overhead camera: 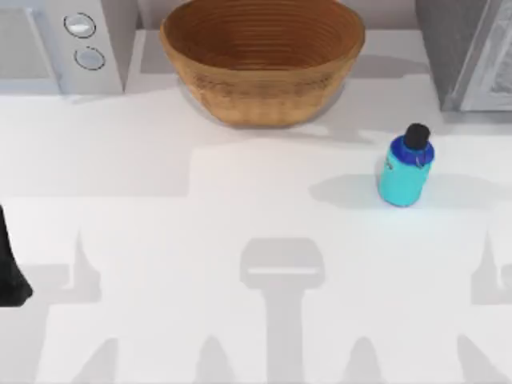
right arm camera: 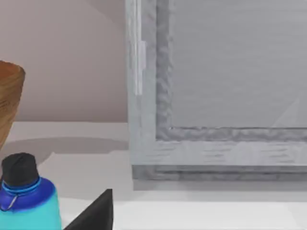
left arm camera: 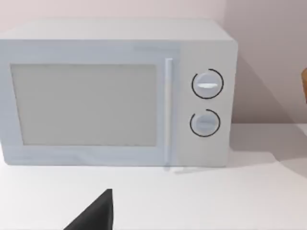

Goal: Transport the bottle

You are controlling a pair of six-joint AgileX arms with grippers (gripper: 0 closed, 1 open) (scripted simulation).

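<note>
The bottle point(overhead camera: 405, 170) stands upright on the white counter point(overhead camera: 240, 240), out at about three o'clock from the middle. Its black cap points up. Nothing holds it, so the carrying has not begun.

The big brown basket point(overhead camera: 262, 58) sits at twelve o'clock, well apart from the bottle. It is open at the top, so it looks like a good place to drop a bottle, though that is only my guess. A white microwave point(overhead camera: 64, 44) sits at about ten o'clock, and a grey box with a frame point(overhead camera: 468, 52) sits at about two o'clock, near the bottle.

The left tool point(overhead camera: 10, 272) is parked at the counter's edge at nine o'clock, far from the bottle. I cannot tell if it is wide or narrow. The right wrist view looks at the bottle from close by, with the grey box behind it, so the right arm seems the nearer one to do the job.

The way from the bottle to the basket looks free. The grey box is close, so an arm reaching in should mind it.
</note>
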